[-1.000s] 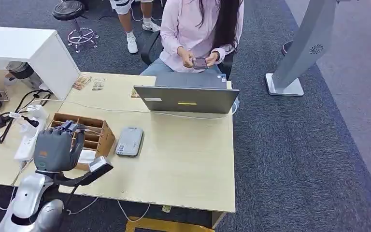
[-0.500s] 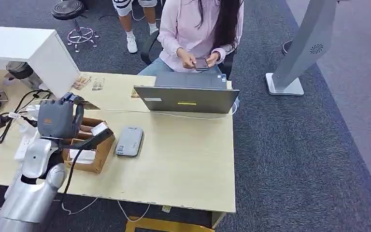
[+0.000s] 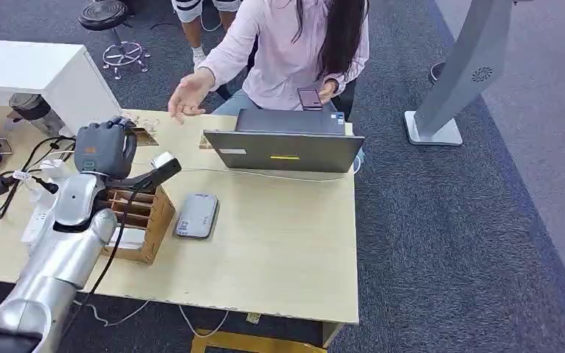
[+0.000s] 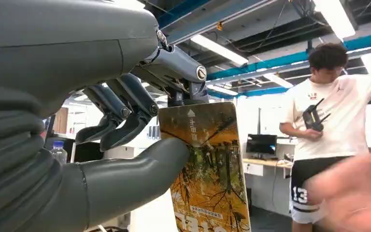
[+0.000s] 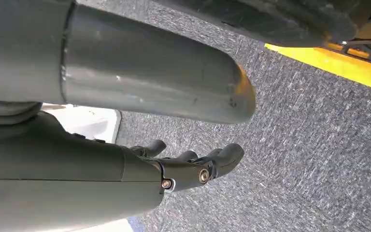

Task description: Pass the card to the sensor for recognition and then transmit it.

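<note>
Printed card [image 4: 206, 169] pinched in left robot hand [image 3: 104, 147], near person's open palm [image 3: 185, 95]; right robot hand [image 5: 193, 166] empty, fingers apart.

We count one card [image 4: 204, 169], pinched in the left hand [image 3: 103, 149]. Two robot hands show, the right hand [image 5: 183, 166] hanging over carpet. On the table [image 3: 279, 250] there is one laptop [image 3: 283, 149], one grey sensor [image 3: 197, 215] and one wooden box [image 3: 143, 213] of slots. Two people sit or stand beyond the table in the head view; one [image 3: 294, 51] holds one phone [image 3: 310, 97]. One stool [image 3: 107, 18] stands behind, and one grey stand [image 3: 460, 73] to the side.
</note>
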